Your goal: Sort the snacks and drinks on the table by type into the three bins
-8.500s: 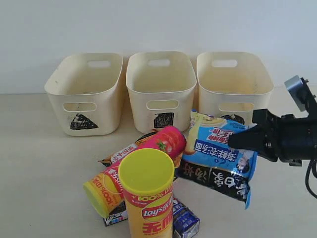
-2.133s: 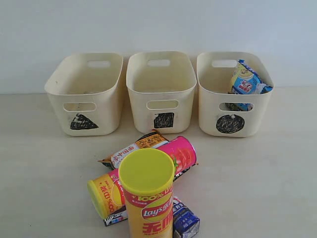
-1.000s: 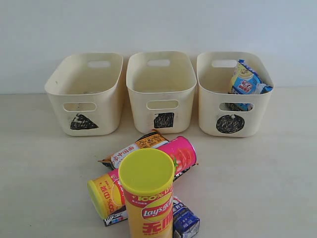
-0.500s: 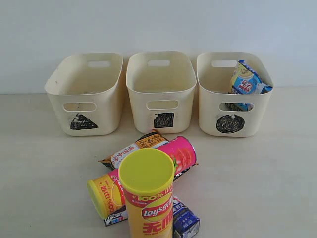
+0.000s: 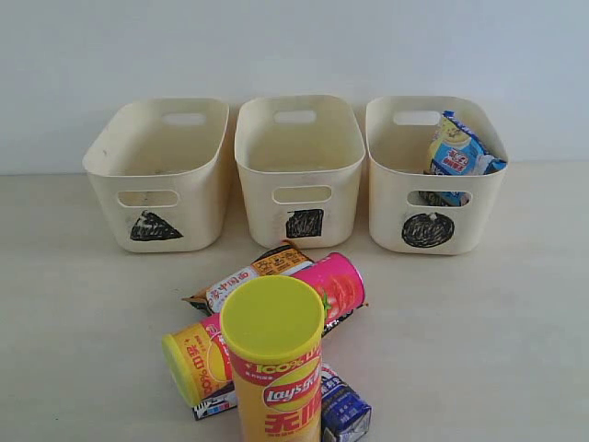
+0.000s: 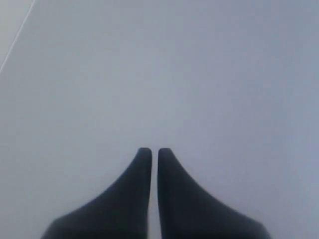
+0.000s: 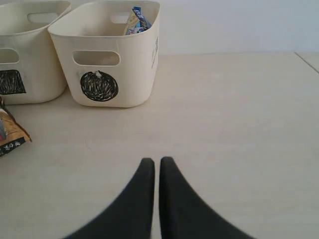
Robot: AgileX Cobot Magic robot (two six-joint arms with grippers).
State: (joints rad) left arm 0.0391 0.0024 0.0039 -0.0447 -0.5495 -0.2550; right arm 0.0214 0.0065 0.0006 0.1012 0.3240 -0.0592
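In the exterior view, at the far side of the table (image 5: 479, 350), I see a row: the triangle bin (image 5: 195, 221) on the left, the square bin (image 5: 262, 216) in the middle, the circle bin (image 5: 391, 216) on the right. The blue-white bag (image 5: 457, 152) stands tilted inside the circle bin, its top above the rim. Nearer to the camera the other things lie in one heap. The tall yellow Lay's canister (image 5: 273, 368) stands upright in front. The pink and yellow canister (image 5: 198, 357) lies on its side behind it, the orange-brown bag (image 5: 248, 274) lies behind that, and the dark purple carton (image 5: 345, 410) is just beside the foot of the Lay's canister

In the left wrist view the left gripper (image 6: 154, 152) has its fingers together, only a thin slit between them, and it holds nothing. Before it is a plain pale surface

In the right wrist view the right gripper (image 7: 157, 162) has its fingers together in the same way, with nothing in them, over the table. The circle bin with the bag is ahead of it, well apart, and the square bin is just beside that one
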